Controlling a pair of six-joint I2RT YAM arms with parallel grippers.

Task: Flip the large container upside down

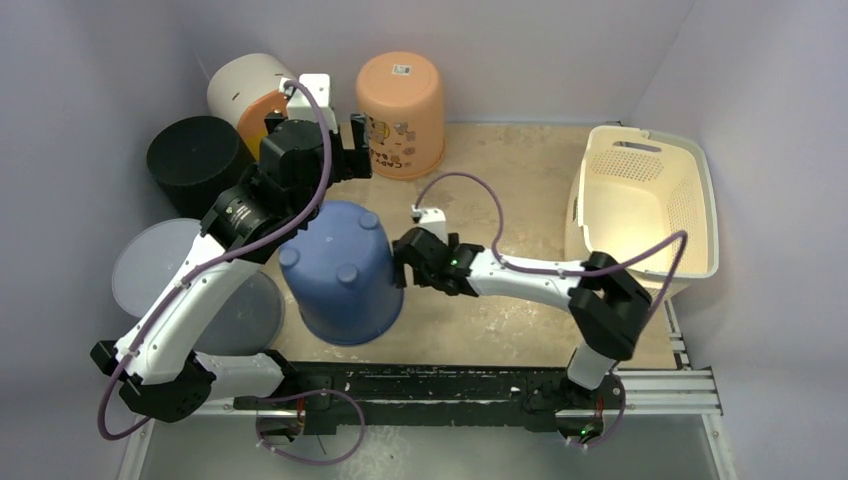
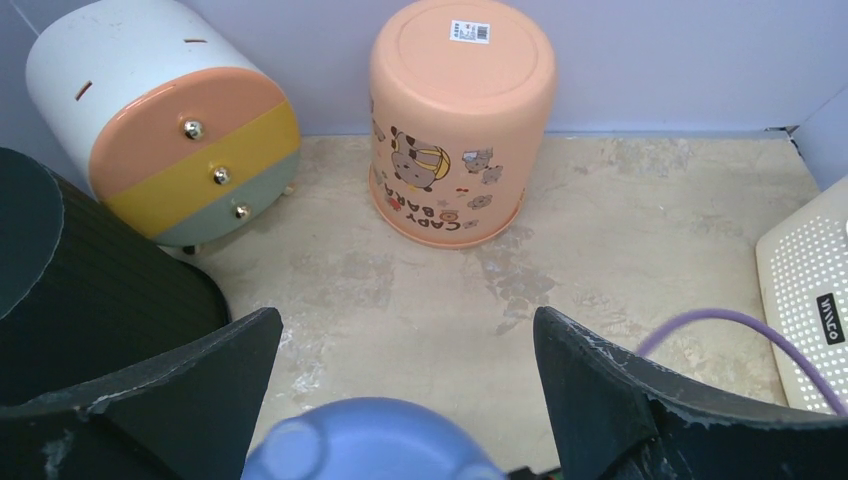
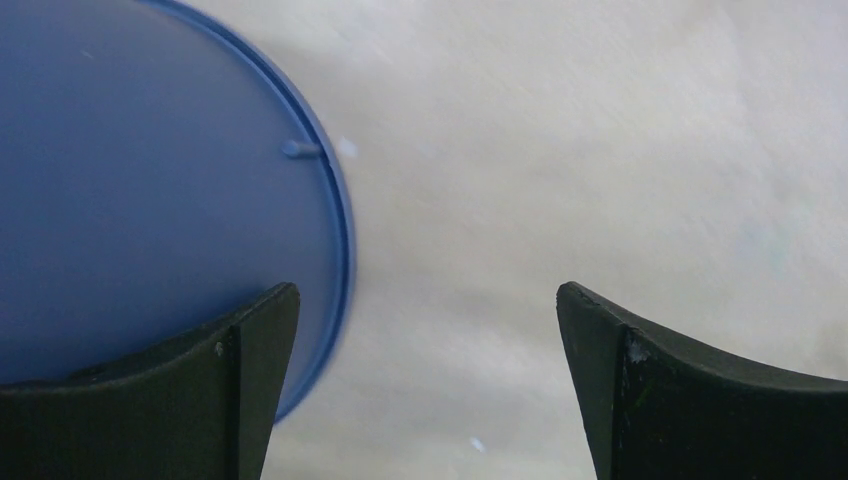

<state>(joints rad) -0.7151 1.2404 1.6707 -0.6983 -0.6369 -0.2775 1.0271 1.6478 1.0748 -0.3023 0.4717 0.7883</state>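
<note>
The large blue container [image 1: 340,275] stands mid-table with its footed base up and its wide rim down. It also shows at the bottom of the left wrist view [image 2: 365,445] and at the left of the right wrist view [image 3: 150,180]. My left gripper [image 1: 317,128] is open and empty, above and behind the container, facing the back wall; its open jaws frame bare table in its own view [image 2: 405,320]. My right gripper [image 1: 403,262] is open and empty, right beside the container's right side, and its own view [image 3: 427,292] looks down past the rim.
An upside-down orange bin [image 1: 402,110] [image 2: 460,120] stands at the back. A round white drawer unit [image 1: 250,95] [image 2: 170,140] and a black bin [image 1: 195,155] [image 2: 70,290] stand at the back left. A grey bin [image 1: 190,285] is at the left, a cream laundry basket [image 1: 645,200] at the right.
</note>
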